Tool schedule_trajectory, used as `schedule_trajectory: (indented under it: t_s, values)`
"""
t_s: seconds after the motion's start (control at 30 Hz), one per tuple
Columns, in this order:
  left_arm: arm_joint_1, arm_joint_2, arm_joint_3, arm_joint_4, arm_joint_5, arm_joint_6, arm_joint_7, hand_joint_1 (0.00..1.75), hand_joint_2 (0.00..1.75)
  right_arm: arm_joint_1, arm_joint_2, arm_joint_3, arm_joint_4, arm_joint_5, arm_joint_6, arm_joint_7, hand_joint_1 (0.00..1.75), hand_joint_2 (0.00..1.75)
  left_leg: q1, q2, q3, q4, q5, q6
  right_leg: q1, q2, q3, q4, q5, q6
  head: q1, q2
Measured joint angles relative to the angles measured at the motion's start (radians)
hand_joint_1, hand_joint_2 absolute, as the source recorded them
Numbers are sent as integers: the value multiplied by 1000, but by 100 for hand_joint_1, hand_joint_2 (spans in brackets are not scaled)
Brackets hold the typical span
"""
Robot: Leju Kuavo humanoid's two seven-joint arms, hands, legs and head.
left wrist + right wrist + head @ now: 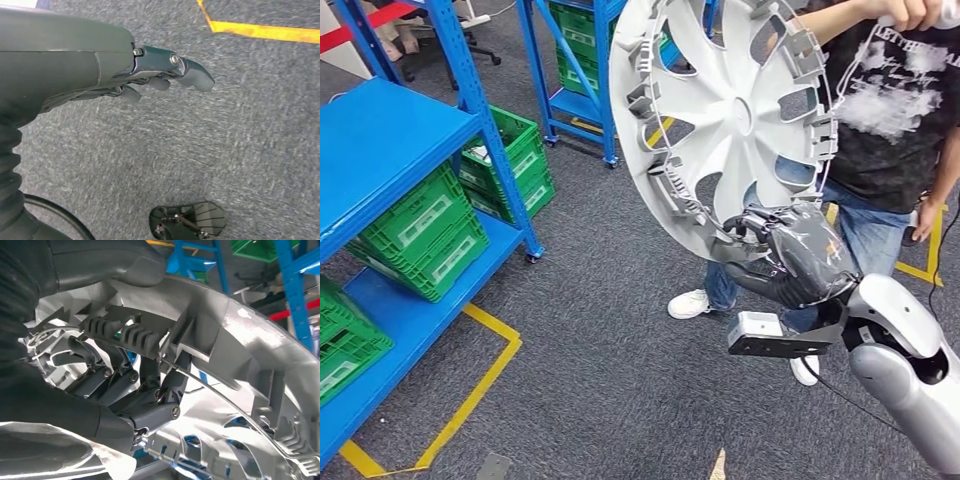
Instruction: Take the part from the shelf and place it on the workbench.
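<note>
The right robot hand (773, 250) grips the lower rim of a large silver plastic wheel cover (727, 110) with curved spokes and holds it up in the air, tilted, its inner side with clips turned to the head camera. In the right wrist view the dark fingers (124, 382) are curled over the ribbed inner edge of the wheel cover (241, 335), beside a thin wire ring that runs along the rim.

The left robot hand (158, 75) hangs over the grey carpet floor (226, 140); its fingers are lightly bent, apart from each other, and hold nothing.

Just behind the wheel cover stands a person in a black printed T-shirt (901, 100) and blue jeans, partly hidden by it. To the left is a blue metal shelf (388, 150) with green plastic crates (426, 235) on its lower level, and a second blue shelf (584, 60) with more green crates stands further back. Yellow tape lines (482, 375) mark the floor near the shelf.
</note>
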Motion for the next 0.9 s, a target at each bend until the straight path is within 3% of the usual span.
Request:
schedule_trajectory:
  t_s: [0.07, 0.1, 0.17, 0.23, 0.33, 0.37, 0.4, 0.43, 0.47, 0.53, 0.6, 0.67, 0.7, 0.77, 0.83, 0.9]
  values:
    - [-1, 0, -1, 0, 0, 0, 0, 0, 175, -4, 0, 0, 0, -2, 0, 0, 175, 175, -5, 14, 2, 2, -4, -8, 7, -28, 60, -106, 28, -9, 1, 0]
    - [-1, 0, -2, 0, 0, 0, 0, 0, 175, -6, 0, 0, 0, -2, 0, 0, 175, 175, -8, 21, 3, 2, -5, -13, 11, -32, 69, -122, 27, -14, 1, 0]
    - [-1, -1, -2, 0, 0, 0, 0, 0, 175, -8, 0, 0, 0, -3, 0, 0, 175, 175, -8, 36, 6, 1, -8, -22, 12, -13, 70, -126, 31, -29, 1, 0]
    - [-3, -1, -3, 0, 0, 0, 0, 0, 175, -10, 0, 0, -1, -3, -1, 0, 175, 175, -5, 22, 1, 26, -32, -31, 9, 3, 73, -132, 35, -40, -1, 0]
    - [-1, -1, -3, 0, 0, 0, 0, 0, 175, -11, 0, 2, -1, -4, -1, 1, 175, 175, -2, -26, -68, 192, -121, -37, 8, 27, 76, -135, 37, -52, -7, 0]
    - [1, -1, -3, 0, 0, 0, 0, 0, 175, -11, 0, 3, -1, -5, -1, 1, 175, 175, -2, -31, -93, 246, -140, -38, 8, 38, 76, -134, 37, -53, -7, 0]
    - [2, -1, -3, 0, 0, 0, 0, 0, 175, -10, 0, 5, -1, -7, -1, 1, 175, 175, -2, -34, -106, 273, -141, -38, 9, 49, 76, -133, 37, -53, -7, 0]
    - [3, -1, -3, 0, 0, 0, 1, 0, 175, -10, 0, 6, -1, -9, -1, 2, 175, 175, -2, -36, -103, 263, -122, -36, 9, 62, 76, -132, 37, -53, -7, 0]
    - [3, -1, -3, 0, 0, 0, 1, 0, 175, -10, 0, 6, -1, -11, -1, 2, 175, 175, -2, -41, -84, 217, -88, -34, 9, 74, 77, -130, 36, -53, -7, 0]
    - [2, 0, -3, 0, 1, 0, 1, 0, 175, -10, 0, 7, -1, -15, -1, 3, 175, 175, 0, -73, -31, 90, -21, -25, 9, 95, 74, -124, 35, -49, -7, 0]
    - [2, 0, -4, 0, 1, 0, 2, 0, 175, -9, 0, 7, -1, -18, -2, 5, 175, 175, 1, -101, -3, 21, -4, -20, 6, 112, 65, -119, 35, -39, -6, 0]
    - [2, 0, -5, 0, 1, 0, 2, 0, 175, -5, 0, 6, 0, -21, -4, 6, 175, 175, -2, -93, 1, 10, -8, -15, 1, 129, 57, -120, 39, -25, -7, 0]
    - [2, 0, -6, 0, 1, 0, 3, 0, 175, -2, 0, 6, 0, -23, -5, 7, 175, 175, -2, -84, 2, 6, -6, -10, 0, 125, 53, -118, 37, -19, -6, 0]
    - [1, 0, -9, 0, 3, 0, 2, 0, 175, 0, -1, 5, 0, -25, -6, 8, 175, 175, 1, -65, 7, -3, -1, 1, 1, 90, 26, -70, 7, -10, -2, 0]
    - [3, 0, -11, 0, 6, 0, 2, 0, 175, 4, -1, 4, 0, -26, -7, 8, 175, 175, -1, -46, 8, -4, -1, 7, 0, 47, -34, 52, -50, -4, 3, 0]
    - [6, 0, -11, 0, 8, -1, 3, 0, 175, 9, -1, 5, 0, -27, -8, 9, 175, 175, -2, -25, 9, -4, -3, 8, -2, 34, -83, 150, -77, 1, 3, 0]
